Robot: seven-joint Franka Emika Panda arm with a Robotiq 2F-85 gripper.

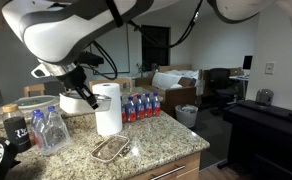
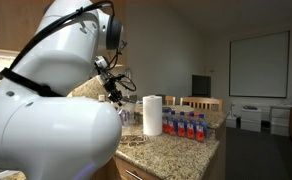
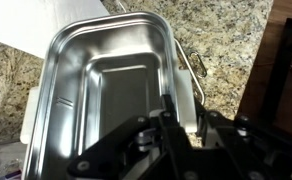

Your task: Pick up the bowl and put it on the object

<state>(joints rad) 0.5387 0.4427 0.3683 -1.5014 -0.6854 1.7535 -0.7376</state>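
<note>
We see the black Robotiq gripper (image 3: 182, 108) coming in from the bottom of the wrist view. Its jaws are clamped on the right-hand wall of the shallow rounded-square bowl (image 3: 101, 85), with one finger (image 3: 169, 104) inside the rim and the other outside it. The bowl's inside looks grey and shiny here. It fills most of that view, with the speckled granite counter (image 3: 231, 35) showing beyond it. A thin loop of wire (image 3: 193, 62) lies on the counter just past the bowl's right wall; we cannot tell whether it belongs to the tray.

In an exterior view the gripper (image 1: 83, 98) hangs above the counter (image 1: 161, 135), just beside the tall white paper towel roll (image 1: 108, 108). We can make out the bowl itself there. The low oval tray with a thin brownish rim (image 1: 110, 150) lies flat on the counter in front of the roll, near the counter's front edge, lower than the gripper and apart from it. The bowl is not on it.

A row of small bottles with blue caps and red labels (image 1: 141, 105) stands on the far side of the roll. Clear plastic bottles (image 1: 48, 128) stand beside a black bottle (image 1: 16, 130).

In an exterior view the big white arm fills the foreground. The gripper (image 2: 114, 90) hangs near the roll (image 2: 152, 115), and the small bottles (image 2: 186, 125) stand beyond it.
</note>
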